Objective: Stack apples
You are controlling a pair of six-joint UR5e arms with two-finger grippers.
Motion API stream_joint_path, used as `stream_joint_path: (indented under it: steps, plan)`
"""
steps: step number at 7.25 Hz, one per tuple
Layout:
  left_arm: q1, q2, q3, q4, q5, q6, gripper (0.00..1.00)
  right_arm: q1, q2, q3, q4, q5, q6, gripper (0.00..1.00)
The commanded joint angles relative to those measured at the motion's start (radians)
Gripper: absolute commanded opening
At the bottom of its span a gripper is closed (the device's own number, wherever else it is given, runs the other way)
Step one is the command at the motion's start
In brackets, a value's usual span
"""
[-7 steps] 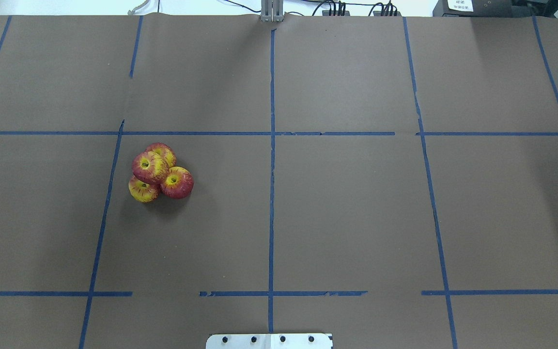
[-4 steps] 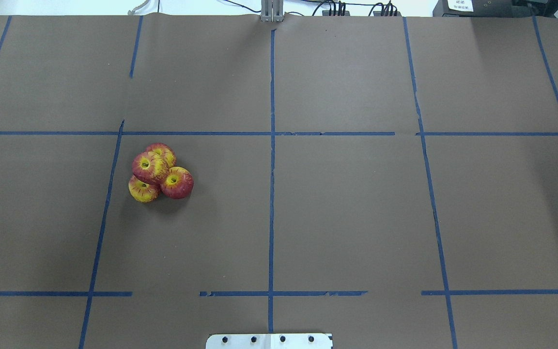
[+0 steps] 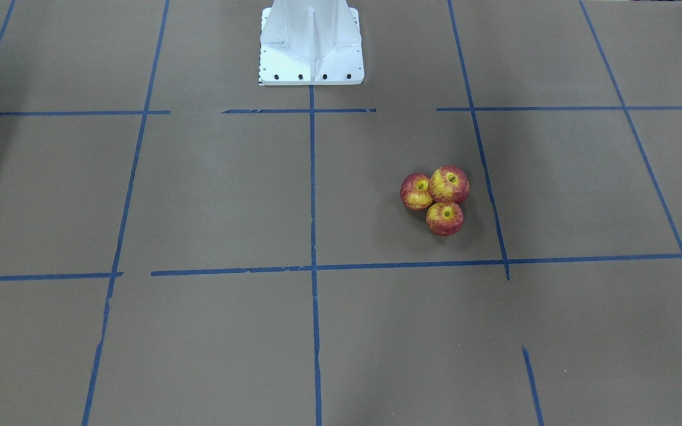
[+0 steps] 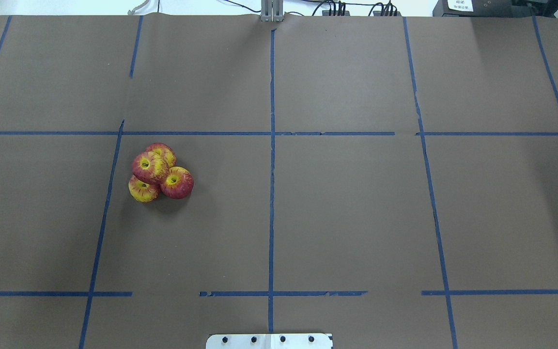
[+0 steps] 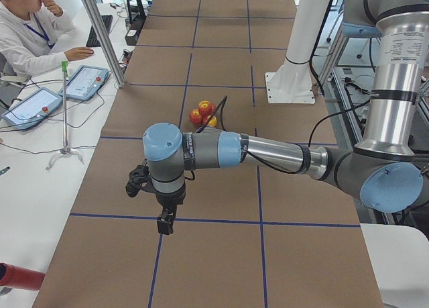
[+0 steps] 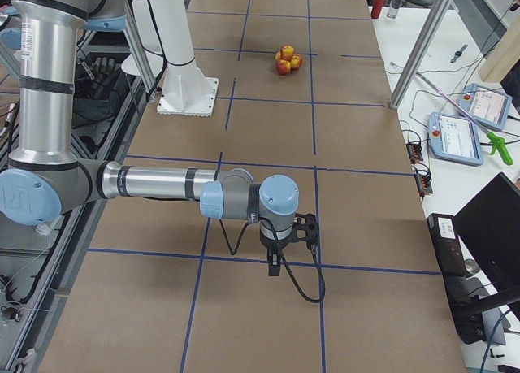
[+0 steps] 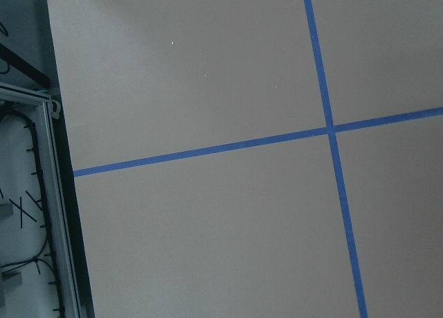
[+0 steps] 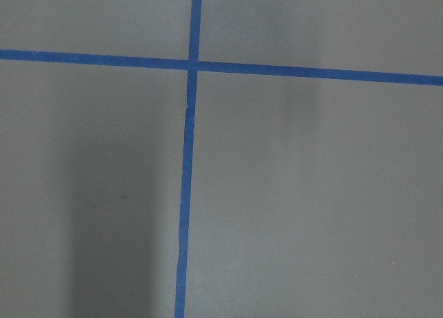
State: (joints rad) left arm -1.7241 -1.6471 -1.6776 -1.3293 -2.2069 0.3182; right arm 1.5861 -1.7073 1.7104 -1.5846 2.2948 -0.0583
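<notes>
The four small round toy apples [image 4: 160,172], red skin streaked with yellow, sat in one tight cluster on the robot's left half of the surface. Three rested on the surface touching one another: one toward the robot [image 4: 142,190], one toward the centre [image 4: 177,182] and one on the far side [image 4: 164,151]. The fourth [image 4: 149,167] sat on top in the hollow between them, stem dimple up. In the front-facing view that top apple [image 3: 449,184] hid one of the lower three.

The brown paper-covered surface [image 4: 356,218] was gridded with blue tape lines [image 4: 271,194], and the pile lay just beside one of them, inside a middle cell. The white robot base pedestal [image 3: 311,41] stood well apart from it.

The jaws of the left arm [image 5: 268,150] and the jaws of the right arm [image 6: 154,182] hung high over the surface near opposite ends, far from the fruit. They showed only in the side views, so I cannot tell whether they were spread or pressed together. Each wrist camera saw paper and a tape crossing.

The stack looked finished, with nothing loose to add, and what seemed left was only to keep clear of the pile.
</notes>
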Motion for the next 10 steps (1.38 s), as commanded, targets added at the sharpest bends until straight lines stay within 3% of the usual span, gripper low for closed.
stream_joint_path:
  steps: [1,10]
  plan:
    - [0.026,0.01,0.013,-0.011,-0.013,-0.066,1.0,0.0,0.0,0.0,0.0,0.0,0.0,1.0]
    - [0.029,-0.036,0.001,-0.041,-0.082,-0.067,1.0,0.0,0.0,0.0,0.0,0.0,0.0,1.0]
